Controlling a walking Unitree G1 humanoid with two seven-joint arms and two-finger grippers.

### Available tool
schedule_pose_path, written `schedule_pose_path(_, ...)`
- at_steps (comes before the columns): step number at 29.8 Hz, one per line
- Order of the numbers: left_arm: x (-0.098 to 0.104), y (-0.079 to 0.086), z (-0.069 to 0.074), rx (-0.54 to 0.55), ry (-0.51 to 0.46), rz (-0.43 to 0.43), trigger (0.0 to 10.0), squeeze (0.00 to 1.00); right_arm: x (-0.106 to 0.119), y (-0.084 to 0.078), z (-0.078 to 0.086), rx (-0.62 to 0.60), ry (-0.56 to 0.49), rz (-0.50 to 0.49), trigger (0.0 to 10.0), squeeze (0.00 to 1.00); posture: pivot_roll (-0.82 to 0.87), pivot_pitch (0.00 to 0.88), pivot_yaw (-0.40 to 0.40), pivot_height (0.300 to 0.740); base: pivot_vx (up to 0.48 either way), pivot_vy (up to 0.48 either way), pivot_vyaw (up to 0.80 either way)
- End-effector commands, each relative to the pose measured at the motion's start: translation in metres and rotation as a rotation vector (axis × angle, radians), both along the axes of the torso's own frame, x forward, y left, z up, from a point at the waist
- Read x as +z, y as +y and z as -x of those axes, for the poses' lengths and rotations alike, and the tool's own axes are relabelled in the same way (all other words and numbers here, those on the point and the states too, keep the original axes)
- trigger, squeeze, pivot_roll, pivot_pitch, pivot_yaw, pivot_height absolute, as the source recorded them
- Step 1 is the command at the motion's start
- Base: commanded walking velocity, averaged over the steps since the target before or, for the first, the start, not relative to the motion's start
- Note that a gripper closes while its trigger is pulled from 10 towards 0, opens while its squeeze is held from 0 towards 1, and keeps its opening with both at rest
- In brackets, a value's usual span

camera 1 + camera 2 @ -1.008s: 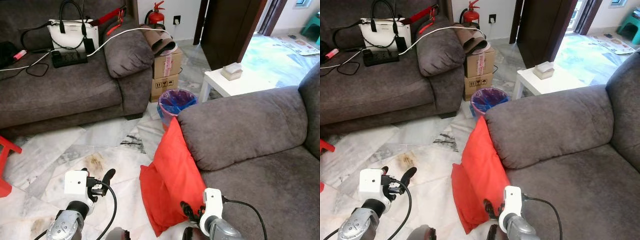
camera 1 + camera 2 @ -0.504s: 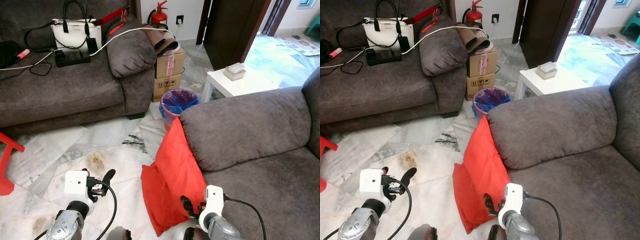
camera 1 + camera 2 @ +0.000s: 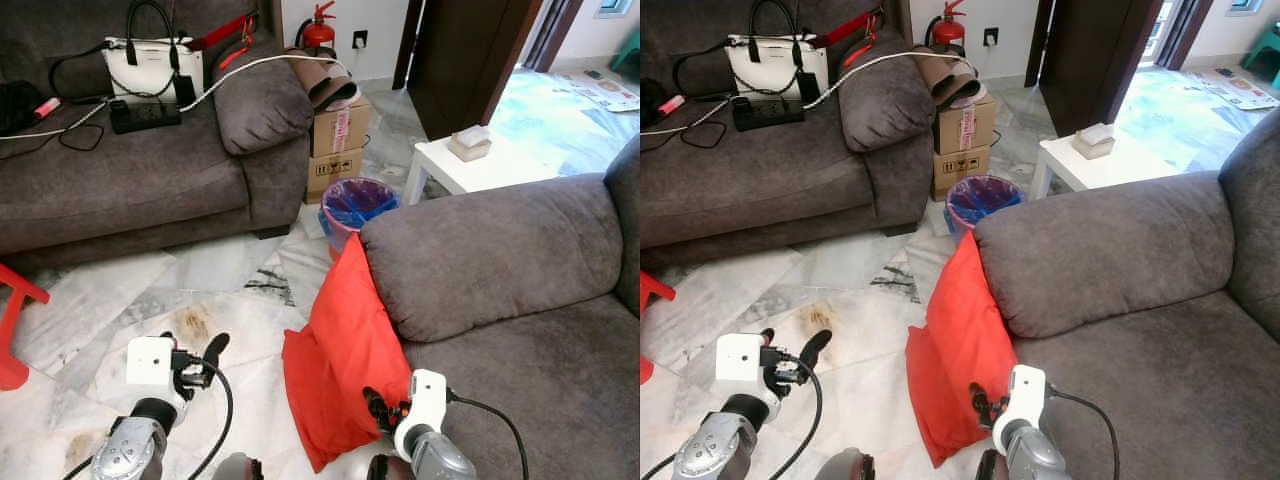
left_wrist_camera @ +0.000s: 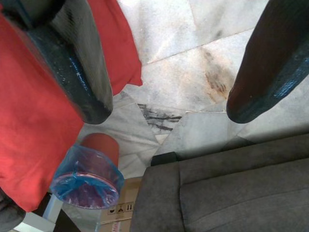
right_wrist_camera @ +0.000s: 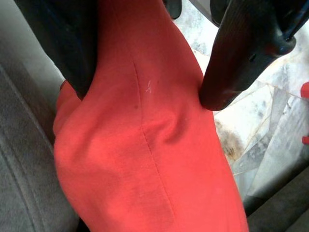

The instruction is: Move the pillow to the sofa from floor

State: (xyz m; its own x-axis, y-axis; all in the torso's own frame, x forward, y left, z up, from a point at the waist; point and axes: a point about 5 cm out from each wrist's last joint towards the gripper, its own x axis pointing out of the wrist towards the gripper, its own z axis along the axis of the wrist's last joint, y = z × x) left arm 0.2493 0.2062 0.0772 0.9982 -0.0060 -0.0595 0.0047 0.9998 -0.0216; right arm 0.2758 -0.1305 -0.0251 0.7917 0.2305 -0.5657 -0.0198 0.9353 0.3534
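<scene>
A red pillow (image 3: 345, 350) stands on edge on the marble floor, leaning against the front of the grey sofa's arm (image 3: 490, 250). My right gripper (image 3: 382, 408) is low at the pillow's bottom corner next to the sofa seat. In the right wrist view it (image 5: 149, 58) is open, its two fingers straddling the pillow (image 5: 145, 159), one fingertip (image 5: 217, 92) touching the cloth. My left gripper (image 3: 195, 358) hangs open above bare floor to the left of the pillow. The left wrist view has its fingers (image 4: 270, 72) spread wide, with the pillow (image 4: 34, 130) off to one side.
A bin with a blue liner (image 3: 353, 203) stands just beyond the pillow, with stacked cardboard boxes (image 3: 335, 145) behind it. A second grey sofa (image 3: 130, 180) at the back left carries a white handbag (image 3: 150, 68), a power strip and cables. White side table (image 3: 450, 165) back right; red stool (image 3: 12, 330) far left.
The whole picture shifted slightly a second ago, so the camera moved. My left gripper has drifted a little to the left. The pillow stands as before; the right gripper has moved and turned a little.
</scene>
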Motion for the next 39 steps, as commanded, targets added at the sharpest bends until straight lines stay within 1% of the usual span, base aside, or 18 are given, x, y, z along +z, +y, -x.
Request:
schedule_pose_path(1, -0.0008, 0.0045, 0.0035, 0.011, 0.015, -0.004, 10.0, 0.00, -0.0035, 0.0026, 0.0043, 0.019, 0.009, 0.008, 0.0, 0.00, 0.32, 0.195, -0.001, 0.631, 0.000, 0.000, 0.00)
schedule_pose_path(3, -0.0008, 0.0044, 0.0037, 0.009, 0.015, -0.006, 10.0, 0.00, -0.0044, 0.0023, 0.0054, 0.029, 0.014, 0.026, 0.0, 0.00, 0.32, 0.196, 0.000, 0.631, 0.000, 0.000, 0.00)
schedule_pose_path(8, -0.0010, 0.0042, 0.0036, 0.006, 0.017, -0.009, 10.0, 0.00, -0.0050, 0.0021, 0.0060, 0.030, 0.016, 0.030, 0.0, 0.00, 0.32, 0.197, 0.000, 0.631, 0.000, 0.000, 0.00)
schedule_pose_path(10, -0.0007, 0.0027, 0.0032, -0.005, 0.016, -0.022, 10.0, 0.00, -0.0058, 0.0020, 0.0069, 0.062, 0.015, 0.067, 0.0, 0.00, 0.32, 0.197, 0.001, 0.631, 0.000, 0.000, 0.00)
schedule_pose_path(12, -0.0006, 0.0017, 0.0029, -0.011, 0.015, -0.027, 10.0, 0.00, -0.0058, 0.0031, 0.0073, 0.088, 0.010, 0.081, 0.0, 0.00, 0.32, 0.196, 0.000, 0.631, 0.000, 0.000, 0.00)
schedule_pose_path(17, -0.0003, 0.0009, 0.0018, -0.014, 0.012, -0.029, 10.0, 0.00, -0.0045, 0.0032, 0.0059, 0.075, -0.001, 0.076, 0.0, 0.00, 0.32, 0.192, 0.000, 0.631, 0.000, 0.000, 0.00)
schedule_pose_path(21, -0.0005, -0.0001, 0.0009, -0.016, 0.012, -0.029, 10.0, 0.00, -0.0040, 0.0022, 0.0050, 0.090, -0.004, 0.109, 0.0, 0.00, 0.31, 0.189, -0.001, 0.631, 0.000, 0.000, 0.00)
schedule_pose_path(24, -0.0008, -0.0006, 0.0001, -0.016, 0.012, -0.028, 10.0, 0.00, -0.0040, 0.0028, 0.0050, 0.077, 0.000, 0.088, 0.0, 0.00, 0.31, 0.187, -0.003, 0.631, 0.000, 0.000, 0.00)
schedule_pose_path(34, -0.0023, -0.0029, -0.0023, -0.016, 0.012, -0.021, 10.0, 0.00, -0.0035, 0.0034, 0.0044, 0.088, -0.002, 0.100, 0.0, 0.00, 0.29, 0.178, -0.009, 0.631, 0.000, 0.000, 0.00)
schedule_pose_path(39, -0.0045, -0.0050, -0.0037, -0.022, 0.016, -0.016, 10.0, 0.00, -0.0041, 0.0033, 0.0050, 0.081, 0.003, 0.090, 0.0, 0.00, 0.28, 0.168, -0.006, 0.631, 0.000, 0.000, 0.00)
